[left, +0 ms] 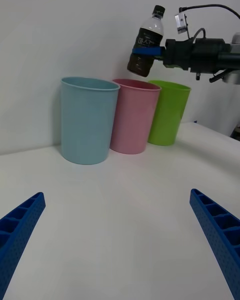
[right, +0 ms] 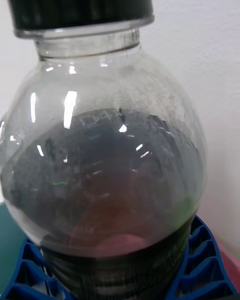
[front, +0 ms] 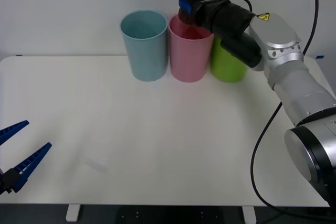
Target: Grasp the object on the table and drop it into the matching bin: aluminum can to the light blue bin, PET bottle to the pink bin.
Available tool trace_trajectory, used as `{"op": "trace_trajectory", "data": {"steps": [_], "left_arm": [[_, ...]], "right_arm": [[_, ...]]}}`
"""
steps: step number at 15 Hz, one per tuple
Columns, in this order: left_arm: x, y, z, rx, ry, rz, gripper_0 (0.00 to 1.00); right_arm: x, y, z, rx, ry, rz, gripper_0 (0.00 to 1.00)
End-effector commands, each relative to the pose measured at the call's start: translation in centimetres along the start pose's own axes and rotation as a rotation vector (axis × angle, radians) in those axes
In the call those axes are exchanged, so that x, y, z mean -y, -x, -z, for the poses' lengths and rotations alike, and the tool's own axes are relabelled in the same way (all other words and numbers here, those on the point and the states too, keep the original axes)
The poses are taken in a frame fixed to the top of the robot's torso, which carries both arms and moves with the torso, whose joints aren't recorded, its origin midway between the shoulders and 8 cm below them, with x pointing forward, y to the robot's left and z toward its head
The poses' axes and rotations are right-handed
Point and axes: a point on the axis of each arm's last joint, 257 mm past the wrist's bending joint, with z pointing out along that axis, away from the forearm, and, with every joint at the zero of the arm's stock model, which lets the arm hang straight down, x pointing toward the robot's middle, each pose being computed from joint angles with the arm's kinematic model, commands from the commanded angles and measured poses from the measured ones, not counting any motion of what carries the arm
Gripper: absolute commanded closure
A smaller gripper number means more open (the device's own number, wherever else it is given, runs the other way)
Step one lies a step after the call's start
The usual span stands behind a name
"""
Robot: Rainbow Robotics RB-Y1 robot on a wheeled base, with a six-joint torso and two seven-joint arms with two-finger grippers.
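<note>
Right gripper [left: 146,52]: raised above the bins at the far edge of the bench, jaws clamped on the PET bottle; blue ribbed fingers [right: 207,270] pressed against the lower body on both sides, gripped low, probably so the bottle drops free once released.

PET bottle [left: 148,43]: in the air, clear of the bench, slightly tilted with cap uppermost; hung over the rim of the pink bin [left: 135,116], a little toward its light blue neighbour; placed there because pink is the matching bin for plastic.

Look of the bottle: small, clear, rounded shoulder, black screw cap [right: 80,2], dark brown liquid filling the lower part, dark label with pale lettering; about as tall as the bins; highlights on the empty upper shoulder.

Bins: light blue bin [front: 144,45], pink bin and lime green bin [front: 228,65] lined up side by side, touching or nearly so, all upright with mouths open; close packing leaves little room for a stray drop.

Left gripper [front: 13,153]: parked well above the near left corner of the white bench [front: 157,145], jaws spread wide, nothing between them; well apart from the bins, out of the way.

Step in hand, as judged: carry done, release into pink pending; perhaps a slight shift toward the pink centre first.

Risk: bottle clipping the rim.
</note>
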Motion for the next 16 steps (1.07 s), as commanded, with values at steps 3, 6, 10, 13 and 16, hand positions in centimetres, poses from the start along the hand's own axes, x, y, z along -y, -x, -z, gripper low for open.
{"op": "trace_trajectory", "data": {"steps": [3,6,10,13,16], "left_arm": [[0.00,0.00,0.00,0.000,0.000,0.000,0.00],[0.00,0.00,0.00,0.000,0.000,0.000,0.00],[0.00,0.00,0.00,0.000,0.000,0.000,0.00],[0.00,0.00,0.00,0.000,0.000,0.000,0.00],[0.00,0.00,0.00,0.000,0.000,0.000,0.00]], "right_arm": [[0.03,0.03,0.01,0.001,-0.001,0.013,0.99],[0.16,0.20,0.05,0.005,-0.002,0.005,0.18],[0.30,0.30,0.08,0.008,-0.005,0.005,0.00],[0.38,0.16,0.14,0.008,-0.007,-0.002,0.00],[0.61,-0.16,0.41,0.008,-0.006,-0.012,0.00]]}}
